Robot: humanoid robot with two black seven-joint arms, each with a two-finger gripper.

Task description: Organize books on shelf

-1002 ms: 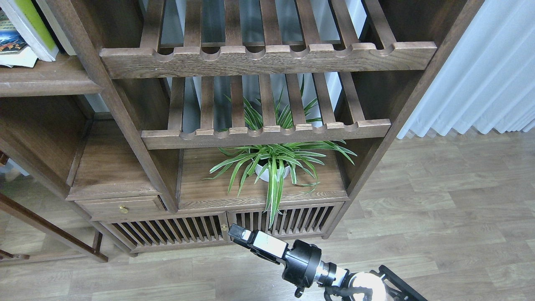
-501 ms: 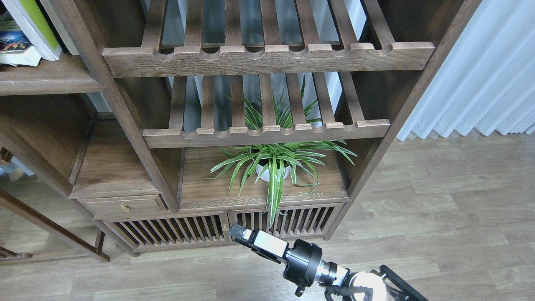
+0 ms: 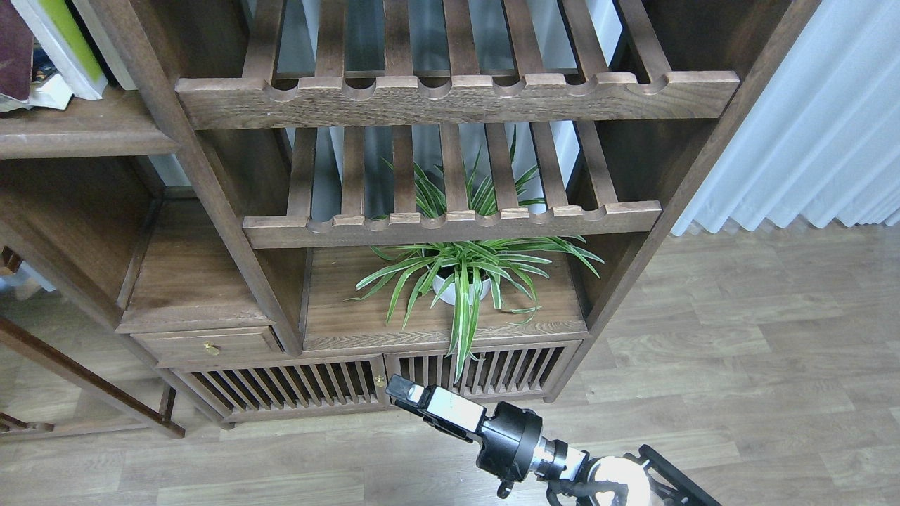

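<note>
Right gripper (image 3: 402,391) low, finger state unclear; books (image 3: 42,49) cropped on shelf (image 3: 77,130).

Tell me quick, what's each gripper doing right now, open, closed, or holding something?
Left: not in view.
Right gripper: low in front of the cabinet, seen from above; cannot tell if open or shut. Nothing visibly held.

Place: a home living room.
Signs: dark wooden cabinet (image 3: 211,211), potted spider plant (image 3: 464,281), white curtain (image 3: 808,119), wood-plank floor (image 3: 738,365).
</note>
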